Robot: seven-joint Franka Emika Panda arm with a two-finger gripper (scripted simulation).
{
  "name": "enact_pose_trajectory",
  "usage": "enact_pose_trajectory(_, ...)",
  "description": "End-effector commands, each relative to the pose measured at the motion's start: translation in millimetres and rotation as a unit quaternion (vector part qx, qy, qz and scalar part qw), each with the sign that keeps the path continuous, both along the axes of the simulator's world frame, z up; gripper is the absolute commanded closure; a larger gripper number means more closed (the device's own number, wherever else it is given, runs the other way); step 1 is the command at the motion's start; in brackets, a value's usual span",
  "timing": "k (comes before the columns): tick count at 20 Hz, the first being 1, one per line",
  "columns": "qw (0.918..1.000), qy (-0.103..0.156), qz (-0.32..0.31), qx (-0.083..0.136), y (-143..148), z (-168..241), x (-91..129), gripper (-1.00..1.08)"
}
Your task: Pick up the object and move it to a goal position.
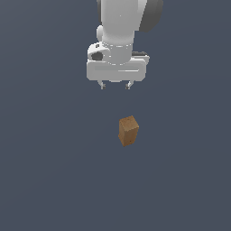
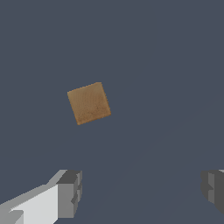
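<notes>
The object is a small tan-brown rectangular block [image 1: 128, 131], standing upright on the dark grey-blue floor, taller than wide. In the wrist view its top face [image 2: 89, 103] shows from above, turned slightly askew. My white gripper [image 1: 115, 86] hangs well above the block and a little toward the exterior view's left of it. Its two short fingertips [image 1: 103, 85] are spread apart with nothing between them. In the wrist view the gripper [image 2: 140, 192] shows its two grey fingers [image 2: 70, 192] wide apart, and the block lies apart from the gap between them.
The flat dark grey-blue floor [image 1: 45, 180] fills both views. No other object, container or edge shows. The white arm [image 1: 122, 22] rises out of the exterior view above the gripper.
</notes>
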State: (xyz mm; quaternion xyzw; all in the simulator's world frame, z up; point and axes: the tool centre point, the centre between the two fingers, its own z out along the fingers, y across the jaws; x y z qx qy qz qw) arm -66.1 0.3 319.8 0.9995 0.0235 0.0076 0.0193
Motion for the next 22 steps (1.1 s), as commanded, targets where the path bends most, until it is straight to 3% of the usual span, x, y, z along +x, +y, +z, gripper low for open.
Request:
enact_pose_trajectory(1, 1.0, 0.0, 0.0, 0.0, 0, 0, 0, -0.92)
enact_pose_trajectory(11, 0.9998, -0.003, -0.016, -0.015, -19, 0, 6, -0.92)
enact_pose_trajectory(22, 0.9998, 0.001, 0.017, -0.01, -4, -22, 20, -0.92)
